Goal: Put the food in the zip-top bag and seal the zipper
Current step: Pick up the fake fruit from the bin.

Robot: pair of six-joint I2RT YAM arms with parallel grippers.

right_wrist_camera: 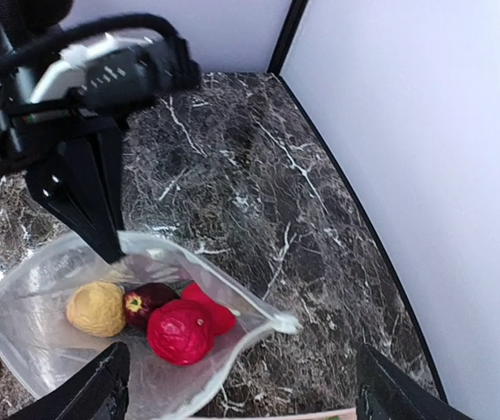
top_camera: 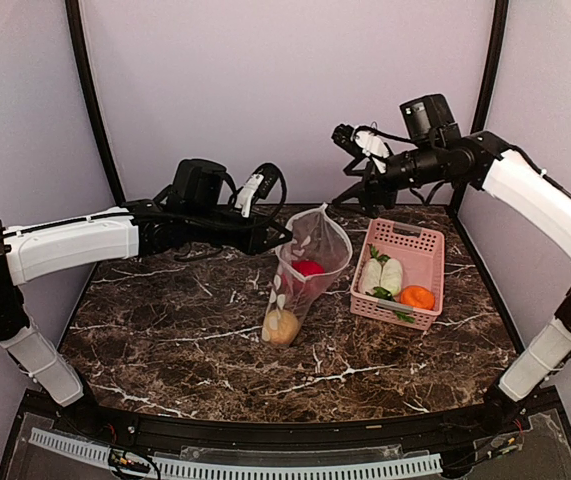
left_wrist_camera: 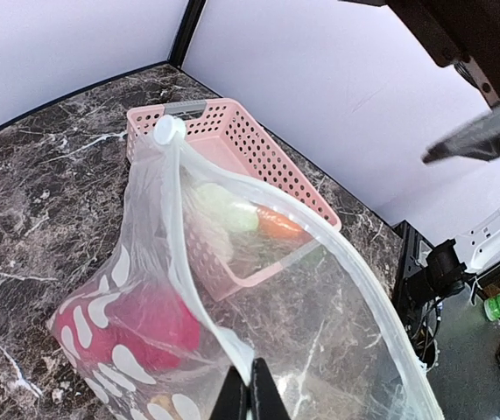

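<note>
Presently the left gripper (top_camera: 283, 236) is closed on the rim of the zip-top bag (top_camera: 300, 290), pinching the plastic at the mouth and holding the bag up so that it hangs slanted, its bottom resting on the marble desk (top_camera: 165, 330). In the left wrist view the zipper (left_wrist_camera: 178, 227) runs as a thick clear strip from the pinch up to a knotted corner, with its other half arcing away to the right; the two halves stand apart, so the mouth gapes.

Inside the bag, seen from the right wrist camera, lie a yellowish piece (right_wrist_camera: 97, 308), a dark purple piece (right_wrist_camera: 147, 302), a red ball (right_wrist_camera: 179, 331) and a second red piece (right_wrist_camera: 213, 308) just behind it, all bunched together.

The right gripper (top_camera: 365, 195) hangs above the far side of the desk, over the bag's mouth, jaws spread wide and holding nothing.

Just right of the bag sits the pink basket (top_camera: 425, 245). It holds two white radishes (top_camera: 382, 275) with green leaves, side by side, and an orange piece (top_camera: 417, 297) near its front right corner.
</note>
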